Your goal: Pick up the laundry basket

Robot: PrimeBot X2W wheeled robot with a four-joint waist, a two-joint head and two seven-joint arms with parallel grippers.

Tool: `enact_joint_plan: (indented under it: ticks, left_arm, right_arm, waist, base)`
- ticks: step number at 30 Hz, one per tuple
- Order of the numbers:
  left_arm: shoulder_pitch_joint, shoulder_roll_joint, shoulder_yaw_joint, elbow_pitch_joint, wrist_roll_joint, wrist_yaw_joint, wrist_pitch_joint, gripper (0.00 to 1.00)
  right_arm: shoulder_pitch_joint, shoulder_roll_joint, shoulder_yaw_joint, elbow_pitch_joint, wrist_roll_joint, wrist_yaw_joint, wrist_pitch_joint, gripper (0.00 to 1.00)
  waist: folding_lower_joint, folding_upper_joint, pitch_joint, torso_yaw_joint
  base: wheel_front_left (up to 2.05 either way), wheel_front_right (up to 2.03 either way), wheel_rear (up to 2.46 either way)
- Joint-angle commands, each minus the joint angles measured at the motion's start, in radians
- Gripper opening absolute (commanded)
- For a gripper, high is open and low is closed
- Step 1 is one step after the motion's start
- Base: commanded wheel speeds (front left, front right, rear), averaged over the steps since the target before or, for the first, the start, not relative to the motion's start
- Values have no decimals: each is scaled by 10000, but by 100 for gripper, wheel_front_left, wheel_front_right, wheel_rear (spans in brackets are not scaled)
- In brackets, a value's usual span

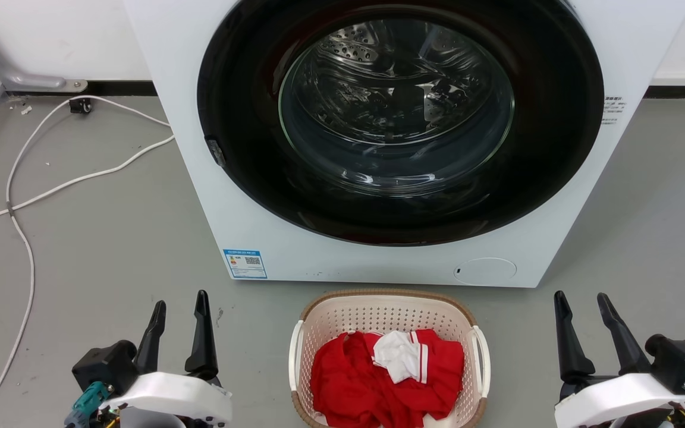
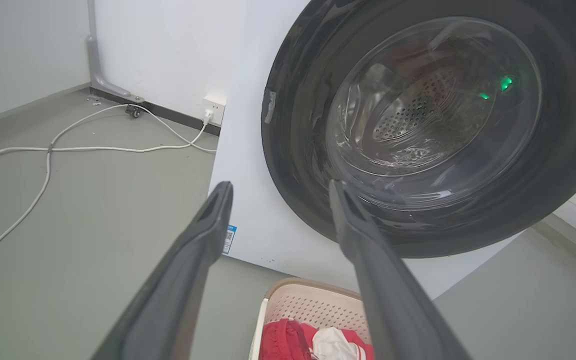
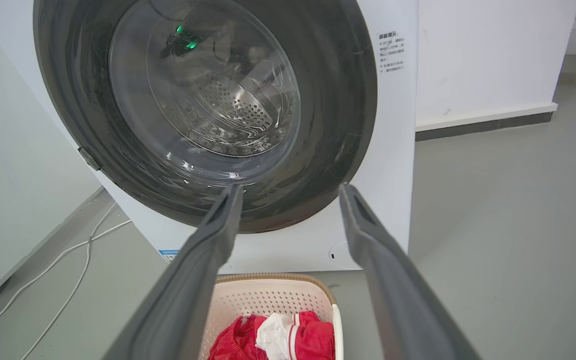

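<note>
The laundry basket (image 1: 342, 315), cream perforated plastic with a brown woven rim and white side handles, stands on the grey floor just in front of the washing machine, at the bottom middle of the head view. Red and white clothes (image 1: 387, 371) lie inside it. My left gripper (image 1: 179, 308) hovers open to the basket's left, well apart from it. My right gripper (image 1: 583, 303) is open to its right, likewise apart. The basket (image 2: 313, 305) shows low in the left wrist view beyond my open left gripper (image 2: 279, 186). In the right wrist view the basket (image 3: 268, 295) lies below my open right gripper (image 3: 290, 189).
A white washing machine (image 1: 259, 226) with a large dark round glass door (image 1: 396, 107) stands directly behind the basket. White cables (image 1: 21, 196) trail over the floor at the left, towards a wall socket (image 2: 214, 106). Bare grey floor lies on both sides of the basket.
</note>
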Motion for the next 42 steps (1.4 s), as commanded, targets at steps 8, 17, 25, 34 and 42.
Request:
enact_joint_plan:
  ticks: [8, 17, 25, 34, 42]
  left_arm:
    - [115, -11, -15, -92, 868, -28, -245, 100]
    - [167, -32, -70, 23, 1651, 17, -445, 100]
    - [256, -44, -87, 164, 2287, 29, -598, 100]
    - [318, -51, -116, 260, 2940, 15, -773, 100]
    - [365, -54, -191, 433, 3425, 31, -900, 100]
  right_arm:
    - [118, -38, 71, -158, -831, -1, -243, 100]
    - [202, -39, 114, -182, -1601, -1, -446, 100]
    - [271, -41, 187, -153, -2243, -1, -591, 100]
    - [358, -40, 214, -63, -2875, -1, -772, 100]
    - [418, -40, 213, 13, -3401, -1, -913, 100]
  waist:
    - [0, -1, 6, -14]
    - [0, -1, 16, -6]
    - [0, -1, 36, -11]
    - [0, -1, 43, -28]
    - [0, -1, 33, -36]
  base:
    - [0, 0, 0]
    - [0, 0, 0]
    - [0, 0, 0]
    - [0, 0, 0]
    - [0, 0, 0]
